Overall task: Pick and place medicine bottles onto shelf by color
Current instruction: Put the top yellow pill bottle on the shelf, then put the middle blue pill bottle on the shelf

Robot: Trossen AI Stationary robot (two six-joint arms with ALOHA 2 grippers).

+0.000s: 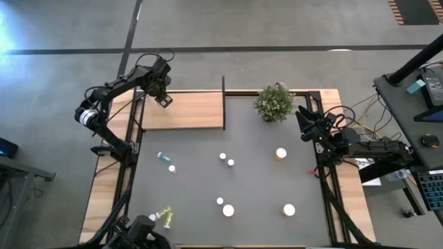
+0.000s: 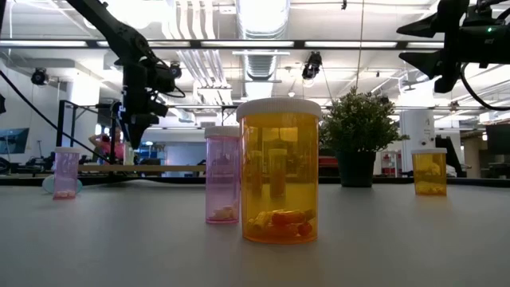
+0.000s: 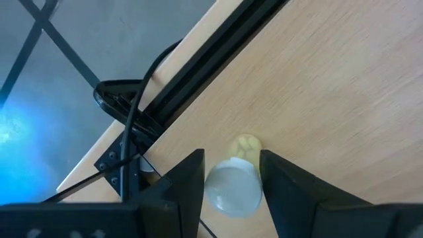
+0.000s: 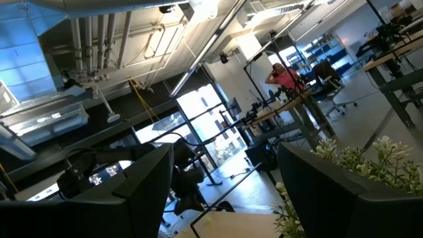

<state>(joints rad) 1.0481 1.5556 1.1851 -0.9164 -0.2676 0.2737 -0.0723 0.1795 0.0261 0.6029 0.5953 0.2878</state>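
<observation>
Fingers of my left gripper clamp a white-capped bottle over the shelf for placing, while the right gripper waits spread apart near the plant

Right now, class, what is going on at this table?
A two-armed robot is sorting medicine bottles onto a shelf by color. The left gripper is over the wooden shelf board at the table's far left, its fingers either side of a small white-capped bottle. The right gripper waits open, raised beside the potted plant. Several bottles are on the dark tabletop, among them a large orange bottle and a pink bottle.
</observation>
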